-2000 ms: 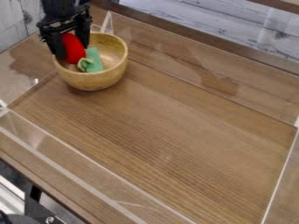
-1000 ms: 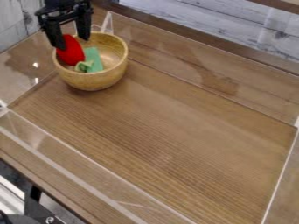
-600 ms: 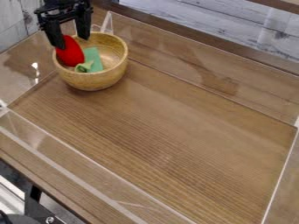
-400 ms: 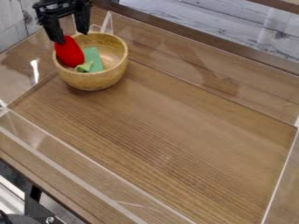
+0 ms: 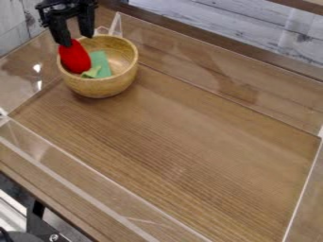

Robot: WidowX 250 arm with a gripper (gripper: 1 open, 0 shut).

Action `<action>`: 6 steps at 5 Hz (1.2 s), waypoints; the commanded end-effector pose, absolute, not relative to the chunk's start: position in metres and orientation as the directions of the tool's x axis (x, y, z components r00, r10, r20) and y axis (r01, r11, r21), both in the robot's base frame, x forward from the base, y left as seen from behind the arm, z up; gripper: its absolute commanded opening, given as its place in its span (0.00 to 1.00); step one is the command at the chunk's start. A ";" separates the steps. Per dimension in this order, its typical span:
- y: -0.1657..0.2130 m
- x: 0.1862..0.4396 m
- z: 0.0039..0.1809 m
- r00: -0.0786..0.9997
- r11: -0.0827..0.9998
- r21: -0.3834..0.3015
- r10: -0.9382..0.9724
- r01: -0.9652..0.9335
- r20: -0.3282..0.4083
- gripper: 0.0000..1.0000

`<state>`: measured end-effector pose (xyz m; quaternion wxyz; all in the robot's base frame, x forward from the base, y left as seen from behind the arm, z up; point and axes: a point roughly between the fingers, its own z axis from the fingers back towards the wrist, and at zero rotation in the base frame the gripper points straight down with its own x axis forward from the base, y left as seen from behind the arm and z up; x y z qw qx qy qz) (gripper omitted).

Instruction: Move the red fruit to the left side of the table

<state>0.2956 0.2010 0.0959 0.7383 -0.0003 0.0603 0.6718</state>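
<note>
Wood-grain table (image 5: 190,132) filling frame. Black gripper (image 5: 67,30) hanging at upper left, pointing down, jaws straddling red fruit (image 5: 74,56); grip unclear. Fruit sitting in wooden bowl (image 5: 104,83) beside soft-looking green item (image 5: 100,65).

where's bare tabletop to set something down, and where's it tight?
Free: the whole table from the wooden bowl out to the clear walls at the near and right edges. Crowded: the far-left corner, where the hand sits over the bowl holding the red fruit and a soft-looking green item.

claw (image 5: 66,36) cut off by top edge, its tips hiding red fruit's (image 5: 74,59) top
</note>
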 end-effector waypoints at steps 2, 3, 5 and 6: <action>0.198 0.306 0.129 0.104 0.105 0.013 0.994 -0.994 -0.034 0.00; 0.194 0.309 0.135 0.110 0.111 0.009 0.993 -0.994 -0.046 0.00; 0.182 0.314 0.148 0.124 0.124 -0.004 0.990 -0.992 -0.068 0.00; 0.177 0.316 0.150 0.125 0.125 -0.007 0.990 -0.992 -0.071 0.00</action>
